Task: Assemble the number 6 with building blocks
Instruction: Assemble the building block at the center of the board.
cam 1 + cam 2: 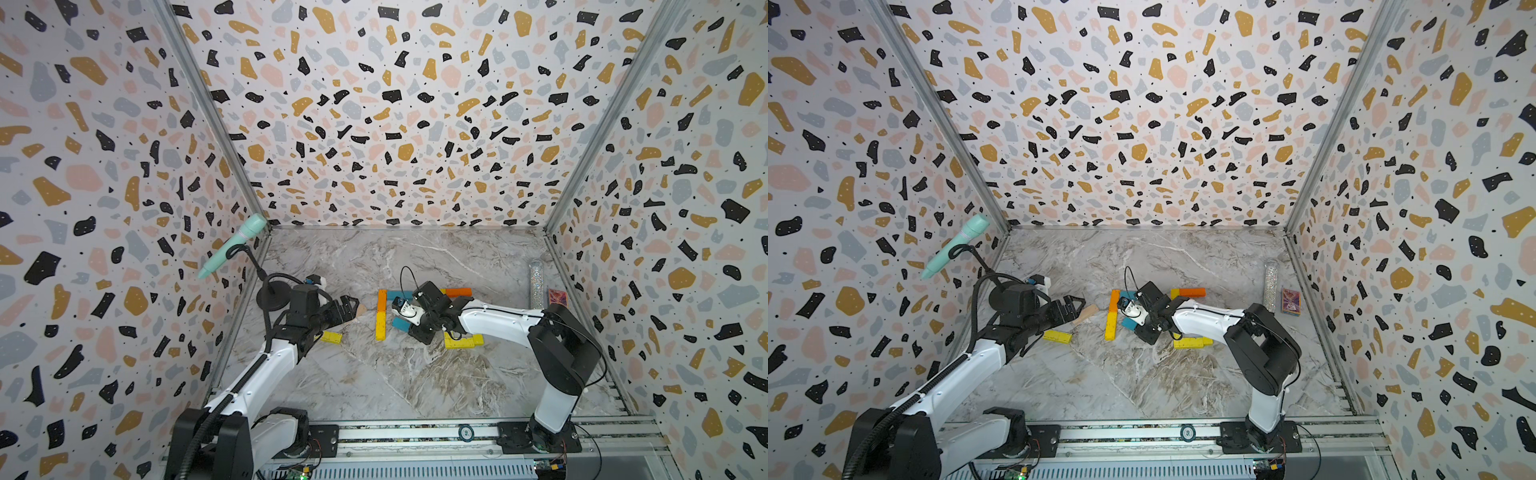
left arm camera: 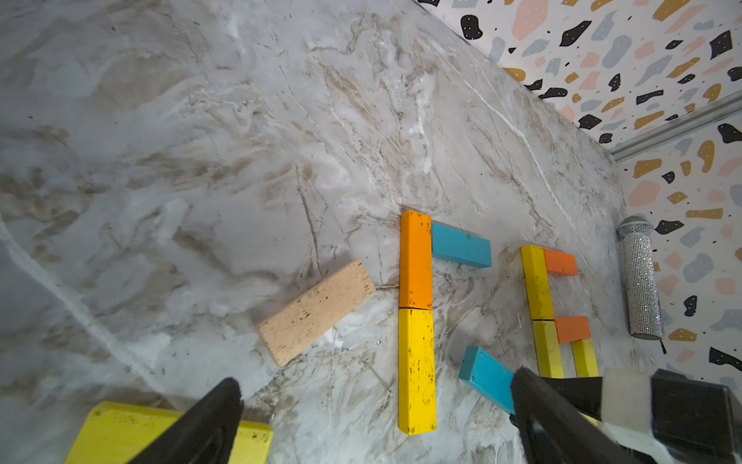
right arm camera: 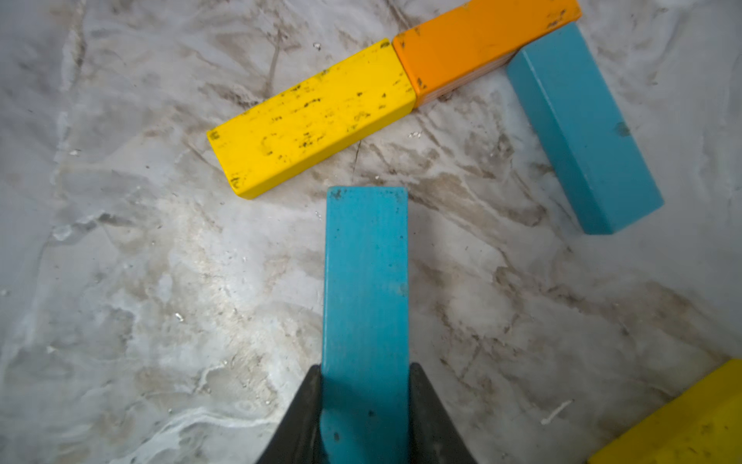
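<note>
An orange plank [image 1: 381, 300] and a yellow plank [image 1: 380, 326] lie end to end in a straight line. A teal plank [image 1: 399, 295] lies square against the orange one's far end. My right gripper [image 3: 365, 369] is shut on a second teal plank [image 3: 365, 281]. That plank's free end points at the yellow plank [image 3: 313, 116], a short gap away. My left gripper [image 2: 375, 381] stands open over bare marble, with a pale wood plank [image 2: 317, 311] just beyond its fingertips. A loose yellow plank [image 2: 120, 430] lies under one left finger.
Spare yellow planks [image 1: 459, 341] and orange planks [image 1: 458, 292] lie under and behind the right arm. A glitter microphone [image 1: 536, 282] and a red card box [image 1: 556, 296] stand by the right wall. A teal microphone [image 1: 232, 245] on a black stand [image 1: 272, 297] is at the left wall.
</note>
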Robot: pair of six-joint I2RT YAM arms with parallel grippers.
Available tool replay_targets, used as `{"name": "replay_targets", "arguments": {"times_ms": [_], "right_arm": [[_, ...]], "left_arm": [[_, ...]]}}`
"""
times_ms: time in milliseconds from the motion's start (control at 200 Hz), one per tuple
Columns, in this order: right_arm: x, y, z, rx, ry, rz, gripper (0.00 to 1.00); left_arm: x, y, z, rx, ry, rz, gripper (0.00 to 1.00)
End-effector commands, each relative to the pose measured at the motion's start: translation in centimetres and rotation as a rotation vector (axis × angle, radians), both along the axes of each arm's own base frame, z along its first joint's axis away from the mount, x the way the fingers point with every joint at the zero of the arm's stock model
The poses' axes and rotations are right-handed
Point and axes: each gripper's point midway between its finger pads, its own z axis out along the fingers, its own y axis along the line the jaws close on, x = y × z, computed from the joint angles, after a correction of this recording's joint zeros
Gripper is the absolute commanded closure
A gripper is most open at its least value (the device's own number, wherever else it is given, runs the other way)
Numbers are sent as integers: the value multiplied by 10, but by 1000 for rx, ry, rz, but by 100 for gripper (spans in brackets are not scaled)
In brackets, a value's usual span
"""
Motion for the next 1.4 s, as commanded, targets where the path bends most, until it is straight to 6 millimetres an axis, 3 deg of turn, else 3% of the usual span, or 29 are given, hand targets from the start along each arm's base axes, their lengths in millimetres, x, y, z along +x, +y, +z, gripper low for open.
{"name": "replay_targets", "arguments": {"times_ms": [0, 350, 496, 591, 721, 801, 916, 1021, 1267, 1392], "right_arm": [[13, 2, 11, -7, -65, 29, 88], [26, 0, -15, -56, -90, 62, 79], [29, 2, -18, -67, -92, 79, 63], [33, 3, -5, -42, -120, 53, 49], [37, 0, 32, 50, -133, -90, 37], [32, -4, 48, 119, -69, -219, 37], [15, -10, 55, 227, 67, -396, 37], [1, -14, 45, 277, 185, -509, 48], [-10, -16, 21, 251, 228, -600, 49], [-8, -13, 4, 218, 244, -594, 57]], "left_arm": [[8, 1, 8, 17, -60, 11, 1], [9, 1, -5, 44, -23, 1, 1], [9, 3, -4, 53, -25, 9, 0], [8, 4, -3, 59, -28, 12, 1], [8, 6, -1, 73, -31, 13, 1], [7, 5, -3, 76, -28, 8, 0], [6, -2, -5, 71, -39, -5, 1], [5, -6, -12, 74, -37, -8, 0], [8, -18, -27, 101, -17, -44, 20], [7, -22, -39, 122, 10, -59, 29]]}}
